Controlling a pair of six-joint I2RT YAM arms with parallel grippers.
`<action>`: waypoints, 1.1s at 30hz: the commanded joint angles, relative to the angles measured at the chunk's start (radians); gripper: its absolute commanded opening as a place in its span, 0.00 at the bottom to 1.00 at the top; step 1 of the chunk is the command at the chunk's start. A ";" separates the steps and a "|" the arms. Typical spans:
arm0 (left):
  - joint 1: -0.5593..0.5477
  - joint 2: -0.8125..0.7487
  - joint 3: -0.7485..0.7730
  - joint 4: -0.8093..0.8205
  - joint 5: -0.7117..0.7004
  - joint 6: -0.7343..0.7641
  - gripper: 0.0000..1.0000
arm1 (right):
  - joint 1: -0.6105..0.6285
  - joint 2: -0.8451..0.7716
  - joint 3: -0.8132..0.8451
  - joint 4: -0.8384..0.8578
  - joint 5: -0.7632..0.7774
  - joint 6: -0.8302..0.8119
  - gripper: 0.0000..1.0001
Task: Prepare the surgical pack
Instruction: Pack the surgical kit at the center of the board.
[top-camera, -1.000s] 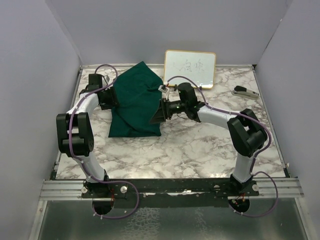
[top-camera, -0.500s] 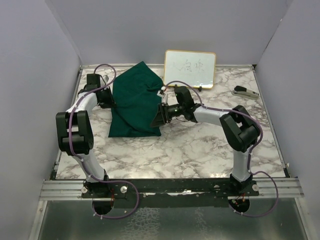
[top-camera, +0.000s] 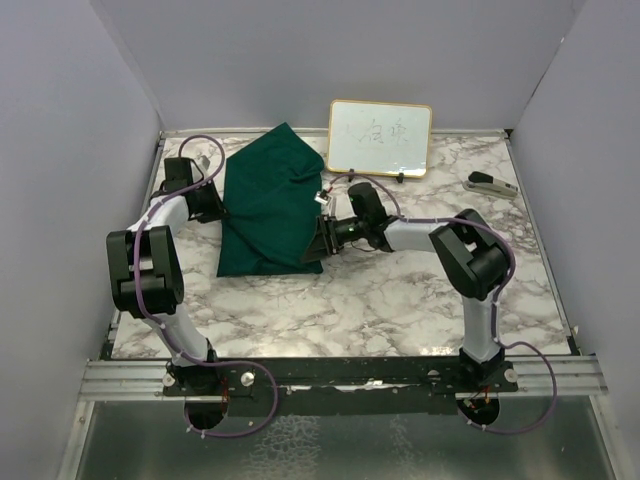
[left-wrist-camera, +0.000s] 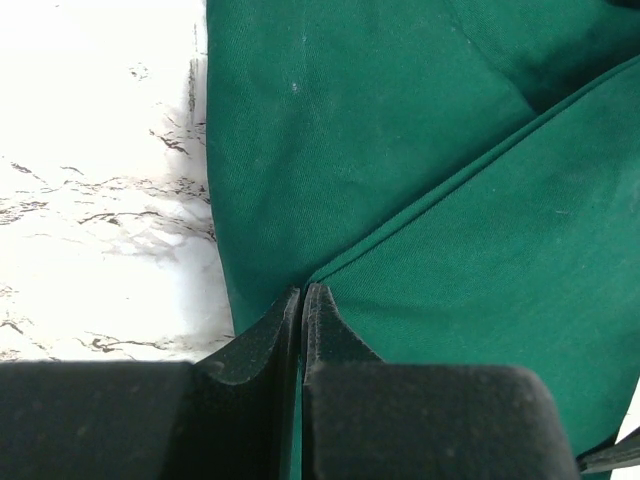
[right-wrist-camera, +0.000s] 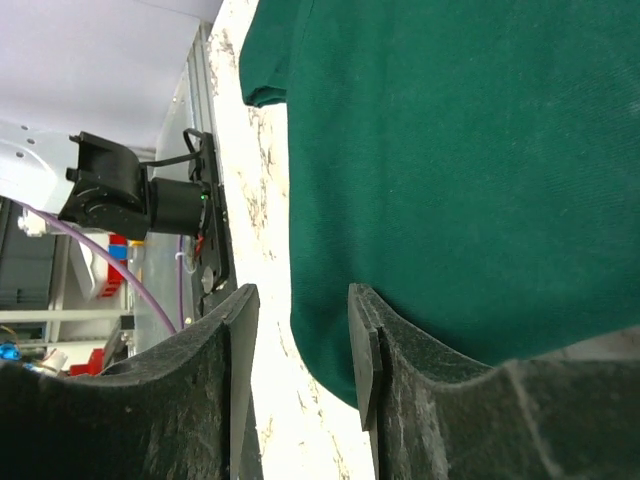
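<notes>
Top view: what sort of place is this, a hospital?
Probably a robot test booth, not a clinic: left arm and right arm bolted by a marble-patterned table, plain gray walls, a green cloth sheet beside a whiteboard.

From here I can make out only a few faint handwritten marks on the gold-framed whiteboard, perhaps Chinese characters, too small to read.
</notes>
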 joint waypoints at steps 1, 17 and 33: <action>0.026 0.007 -0.005 0.002 -0.019 0.005 0.00 | 0.006 -0.045 -0.083 -0.095 0.027 -0.040 0.42; 0.030 0.037 -0.007 0.003 0.019 -0.003 0.00 | 0.042 -0.031 0.061 -0.024 -0.011 0.049 0.42; 0.053 0.069 0.000 -0.023 -0.005 -0.014 0.00 | -0.012 -0.244 -0.247 -0.093 0.111 -0.052 0.44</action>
